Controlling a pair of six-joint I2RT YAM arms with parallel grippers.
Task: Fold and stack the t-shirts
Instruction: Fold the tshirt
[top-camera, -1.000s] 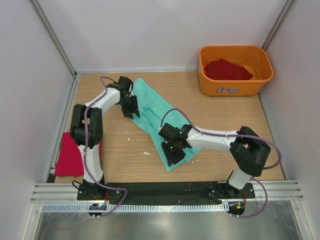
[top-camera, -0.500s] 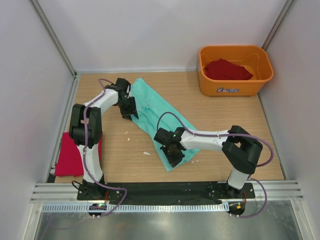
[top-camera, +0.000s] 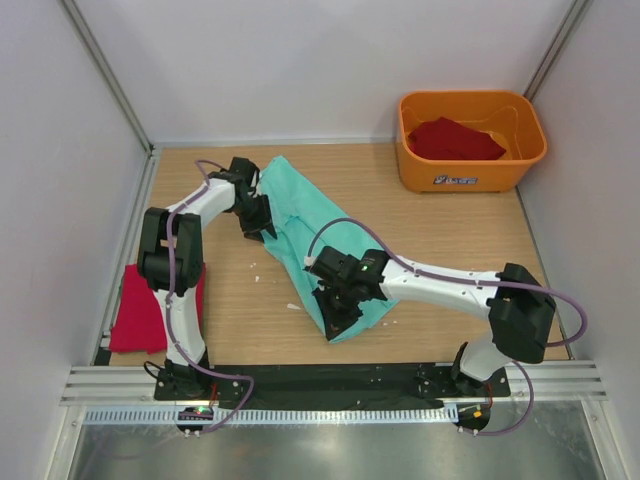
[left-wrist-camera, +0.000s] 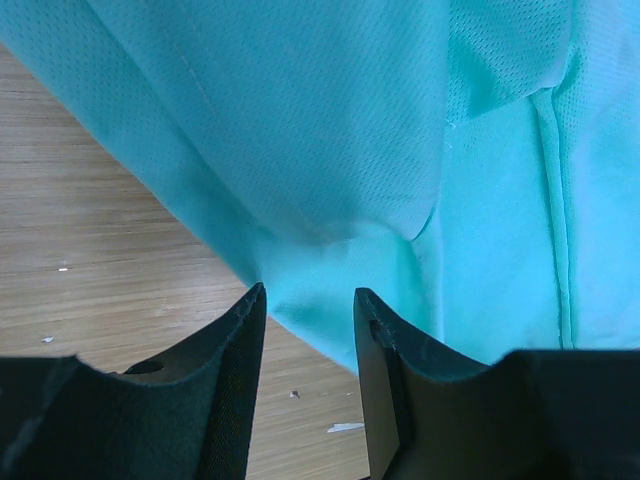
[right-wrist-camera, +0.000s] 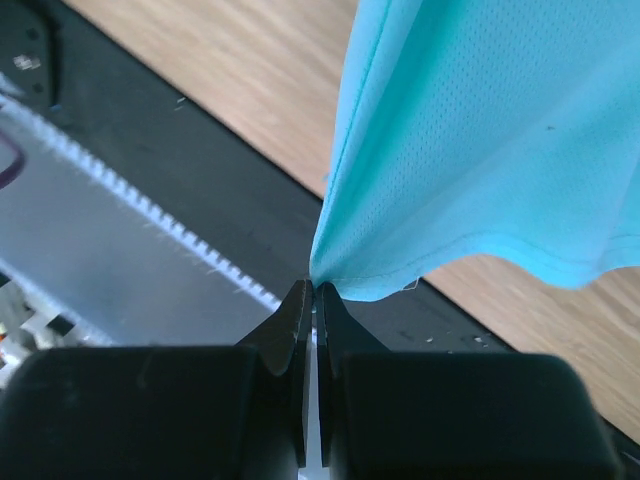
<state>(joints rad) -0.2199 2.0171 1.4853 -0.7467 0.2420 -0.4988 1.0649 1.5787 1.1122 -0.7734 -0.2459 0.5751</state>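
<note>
Tub (top-camera: 468, 181) holds red t-shirt (top-camera: 455, 140); right pincer (right-wrist-camera: 316, 292) pinches teal t-shirt (top-camera: 300, 215), left pincer (left-wrist-camera: 309, 296) half-open.

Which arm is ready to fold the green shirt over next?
Right, probably. The right claw is shut on a corner of the green shirt. The left claw stands open at the shirt's edge, gripping nothing.

A pale wooden tabletop (top-camera: 440, 230) fills the middle; a plain white back wall (top-camera: 330, 60), left wall (top-camera: 50, 200) and right wall (top-camera: 600, 230) enclose it; aluminium posts (top-camera: 105, 75) slant at the corners; a black base plate (top-camera: 330, 382) and ribbed metal rail (top-camera: 330, 415) edge the near side; light is even.
</note>
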